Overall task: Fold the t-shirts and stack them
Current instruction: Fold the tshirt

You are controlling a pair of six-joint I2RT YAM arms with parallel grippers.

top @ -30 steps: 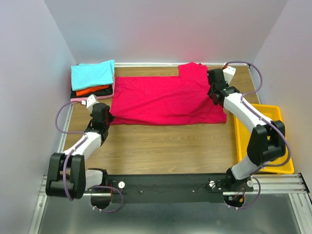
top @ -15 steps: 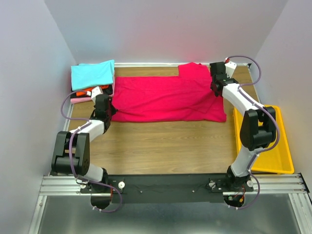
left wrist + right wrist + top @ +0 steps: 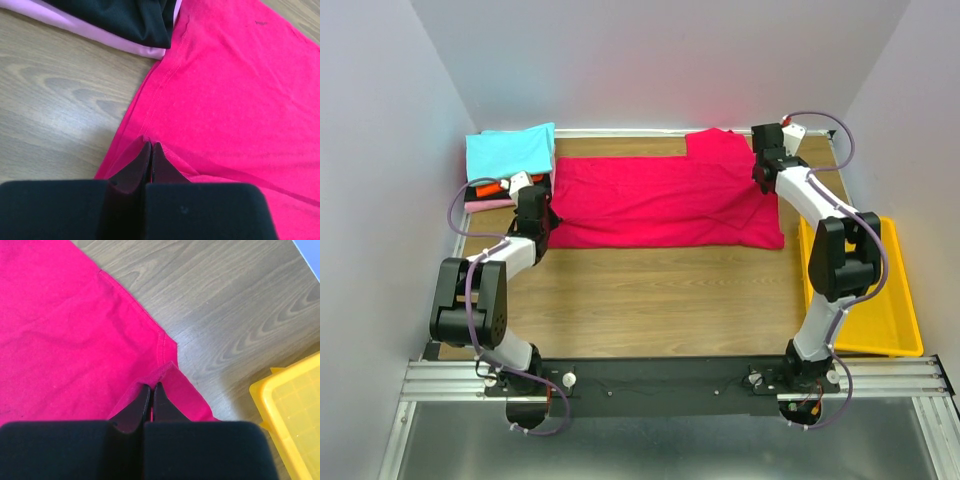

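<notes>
A stack of folded t-shirts (image 3: pixel 508 165) stood just off the left end of the crimson t-shirt (image 3: pixel 665 205), which lay spread flat with the left gripper (image 3: pixel 151 146) and right gripper (image 3: pixel 152 386) each pinched tight on an end hem; its folding and stacking were judged outstanding.

The large t-shirt (image 3: pixel 665 200) is plain crimson leaning towards magenta, with no print. The folded stack shows 4 plain colours: a cyan t-shirt (image 3: pixel 510 152) on top, then an orange-red t-shirt (image 3: pixel 488 187), a black t-shirt (image 3: pixel 125 20) and a pale pink t-shirt (image 3: pixel 100 36). The table (image 3: pixel 650 300) is light brown with a wood-grain pattern. The bin (image 3: pixel 890 320) is bright yellow. The left arm (image 3: pixel 505 262) and right arm (image 3: pixel 815 200) are white with black joints and purple cables; the left gripper (image 3: pixel 151 145) and right gripper (image 3: pixel 151 386) are black.
</notes>
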